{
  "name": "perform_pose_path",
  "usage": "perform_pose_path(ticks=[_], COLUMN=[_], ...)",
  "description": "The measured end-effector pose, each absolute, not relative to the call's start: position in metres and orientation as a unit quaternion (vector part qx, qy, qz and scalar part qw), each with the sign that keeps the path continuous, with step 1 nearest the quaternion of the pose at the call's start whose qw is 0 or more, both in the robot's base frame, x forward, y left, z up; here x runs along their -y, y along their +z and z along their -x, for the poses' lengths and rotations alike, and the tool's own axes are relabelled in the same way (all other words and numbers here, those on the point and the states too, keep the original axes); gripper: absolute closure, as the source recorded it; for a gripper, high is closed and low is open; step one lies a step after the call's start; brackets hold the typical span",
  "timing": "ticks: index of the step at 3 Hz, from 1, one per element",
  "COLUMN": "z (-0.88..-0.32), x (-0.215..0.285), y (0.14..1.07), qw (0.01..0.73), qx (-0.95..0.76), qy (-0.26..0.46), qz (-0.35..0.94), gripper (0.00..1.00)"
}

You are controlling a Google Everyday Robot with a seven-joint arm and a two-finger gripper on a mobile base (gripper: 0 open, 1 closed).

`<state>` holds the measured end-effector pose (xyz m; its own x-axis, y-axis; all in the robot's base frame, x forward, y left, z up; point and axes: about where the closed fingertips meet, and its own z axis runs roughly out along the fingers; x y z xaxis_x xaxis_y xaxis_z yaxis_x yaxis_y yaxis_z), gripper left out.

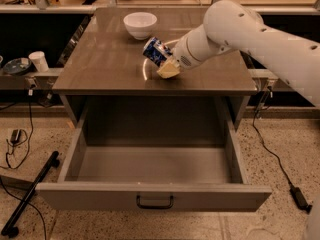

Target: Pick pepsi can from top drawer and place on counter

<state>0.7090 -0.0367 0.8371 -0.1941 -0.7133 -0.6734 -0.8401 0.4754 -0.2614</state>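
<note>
While it hangs tilted over the counter, pepsi can sits near white bowl, front-right | long axis leans up-left toward bowl | gripper jaws opening around can's lower end.

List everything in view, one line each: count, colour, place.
pepsi can: one, blue, tilted at the tool's tip over the counter
bowl: one, white, far side of the counter
counter: one, grey-brown, cabinet top
top drawer: one, grey, pulled open below the counter
handle: one, dark, drawer front
cup: one, white, left ledge
rod: one, black, floor at left
power adapter: one, black, floor at right
arm: one, white, reaching in from the right
tool: one, tan-tipped, opening around the can above the counter
</note>
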Motion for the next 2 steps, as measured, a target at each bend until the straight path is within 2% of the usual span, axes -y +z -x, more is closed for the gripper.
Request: perform_pose_path(ticks=[1, 2], z=[-0.7090, -0.7090], x=[0.0367, 0.0367], y=[0.8370, 0.8370], qw=[0.384, 0.384], qx=[-0.768, -0.768], qy=[0.083, 0.083], qz=[0.506, 0.506], gripper=[0.06, 0.00])
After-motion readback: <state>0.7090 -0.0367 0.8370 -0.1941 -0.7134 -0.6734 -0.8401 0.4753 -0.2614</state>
